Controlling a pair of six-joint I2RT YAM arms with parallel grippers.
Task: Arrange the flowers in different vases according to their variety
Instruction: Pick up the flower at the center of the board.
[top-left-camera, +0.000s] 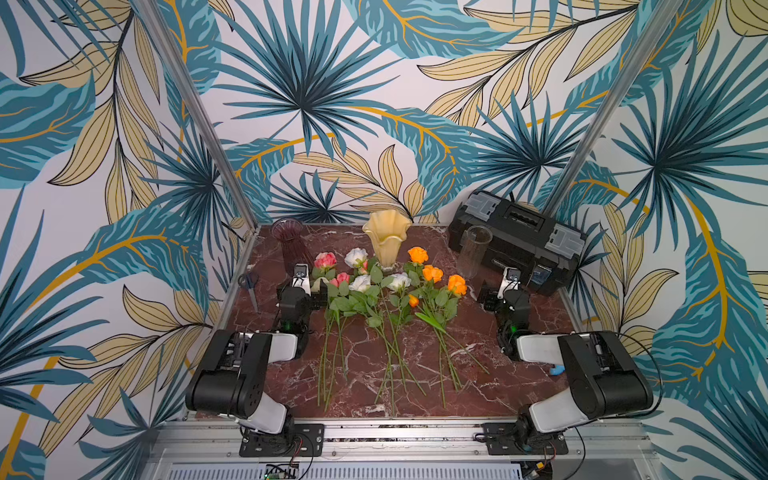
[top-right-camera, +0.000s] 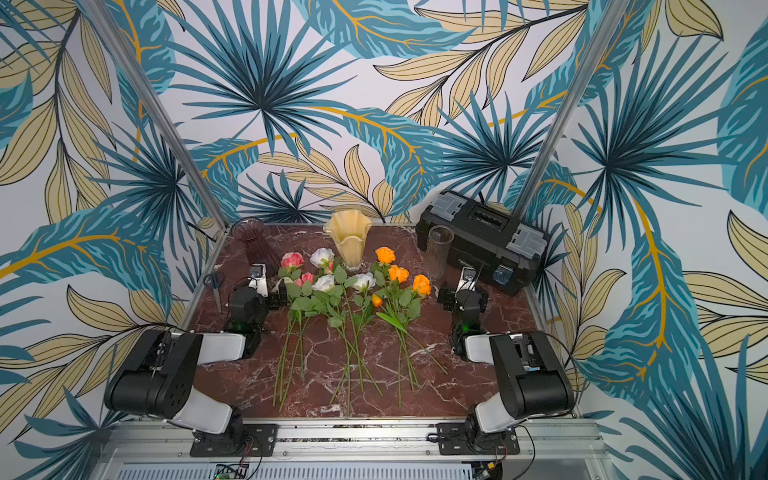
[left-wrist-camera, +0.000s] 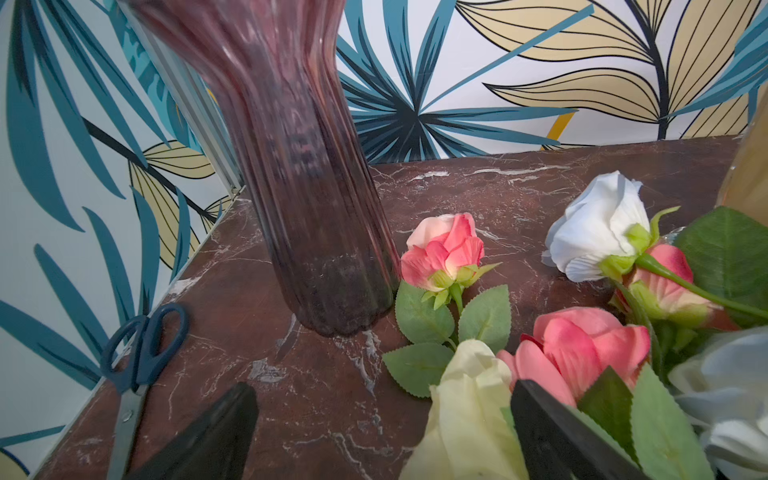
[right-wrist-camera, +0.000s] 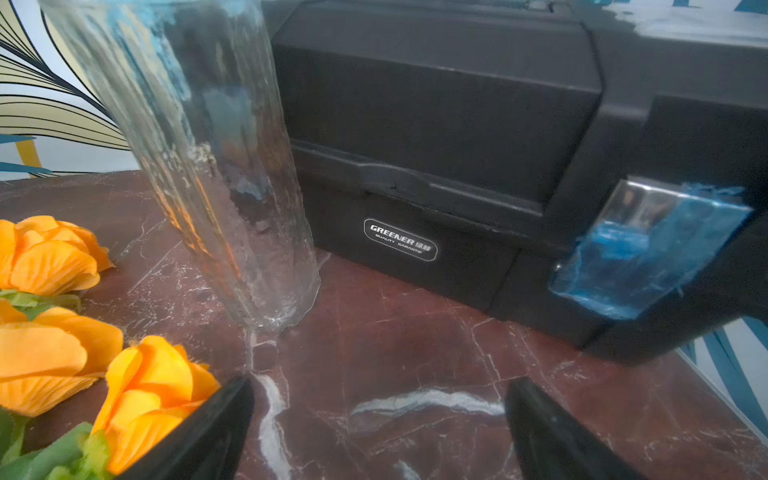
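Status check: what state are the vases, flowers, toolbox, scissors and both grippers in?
purple vase: upright, empty
cream vase: upright, empty
clear vase: upright, empty
flowers: lying on table, none in vases
toolbox: lid shut
scissors: closed, lying flat
left gripper: open, empty
right gripper: open, empty

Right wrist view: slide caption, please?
Open right gripper faces clear glass vase, orange roses beside it, black Greener toolbox behind.
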